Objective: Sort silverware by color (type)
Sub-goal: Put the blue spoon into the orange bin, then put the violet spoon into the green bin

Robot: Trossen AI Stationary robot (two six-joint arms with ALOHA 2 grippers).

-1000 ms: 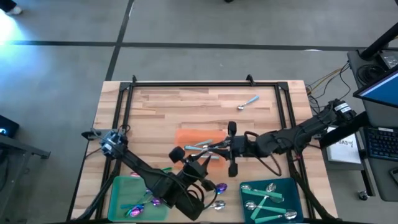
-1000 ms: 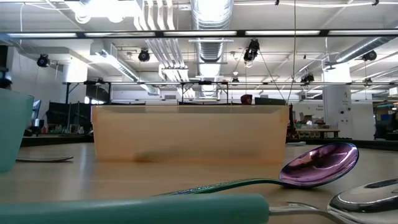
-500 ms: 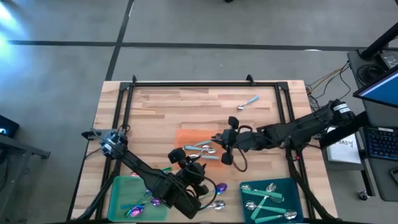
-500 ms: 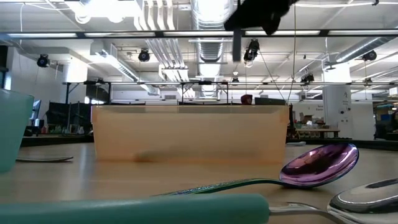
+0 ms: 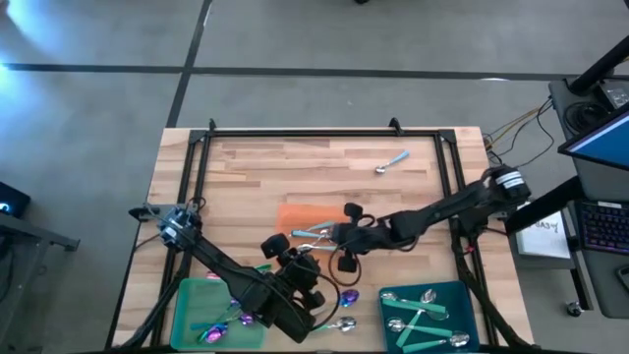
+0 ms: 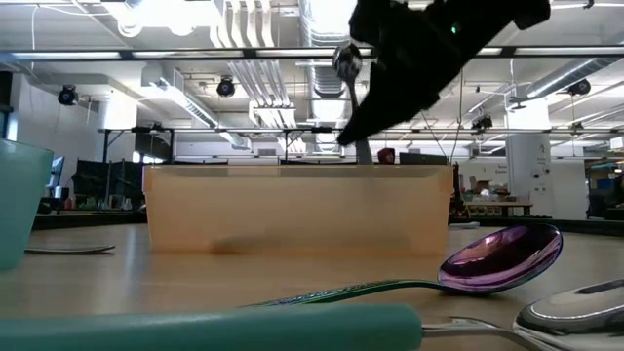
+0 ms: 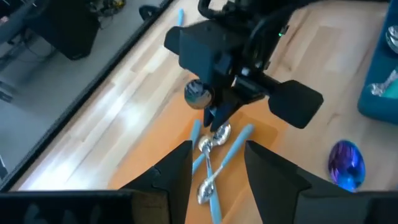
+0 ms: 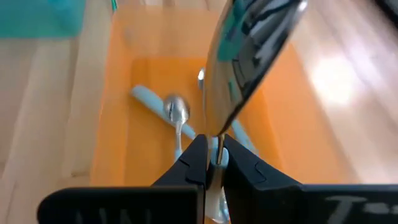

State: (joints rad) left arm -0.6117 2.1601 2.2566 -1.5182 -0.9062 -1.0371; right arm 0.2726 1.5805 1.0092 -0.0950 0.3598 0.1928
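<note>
The right pincer is clamped on a shiny silver spoon above the flat orange tray; the left pincer stands apart.

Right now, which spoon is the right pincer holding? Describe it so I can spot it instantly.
Find the orange tray at the table's middle. Above it the right pincer is shut on a silver-bowled spoon, standing bowl up, while the light-blue-handled spoons lie flat in the tray.

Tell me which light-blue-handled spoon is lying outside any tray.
The lone spoon on the bare wood at the far side of the table. The other light-blue ones lie in the orange tray or hang in the right gripper.
</note>
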